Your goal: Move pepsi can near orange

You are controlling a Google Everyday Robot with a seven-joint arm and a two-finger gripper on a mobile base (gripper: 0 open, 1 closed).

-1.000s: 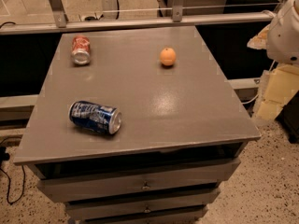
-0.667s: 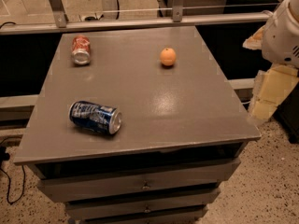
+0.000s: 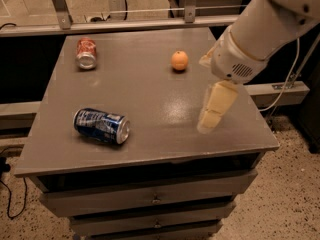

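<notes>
- Position of parts, taking the centre of the table top [image 3: 150, 91] as the dial centre: the pepsi can [image 3: 101, 126] lies on its side at about 8 o'clock. The orange [image 3: 179, 60] sits at about 1 o'clock, well apart from it. A red-and-silver can [image 3: 86, 53] lies at about 11 o'clock.
- The gripper [image 3: 215, 109] hangs over the table at about 4 o'clock, near the right edge and well apart from the pepsi can. It carries nothing. The claw is spread.
- Orientation: the pepsi can's long axis runs roughly from 10 to 4 o'clock, with a silver end facing 4 o'clock.
- Handling, as we judge it: the wall is thin aluminium, stiff along its length but easily dented across it. The painted surface is smooth and may slip. We cannot tell whether the can is full or empty, so we allow for either weight.
- Rolling hazard: a can on its side will roll if nudged, here toward 1 or 7 o'clock. We would avoid glancing contact.
- Recommended hold: approach from above and close across the round body at mid-length, clear of both ends, with moderate force.
- Destination: from the pepsi can, the orange bears between 1 and 2 o'clock. We would set the can down just beside the fruit without bumping it, since the orange may also roll.
</notes>
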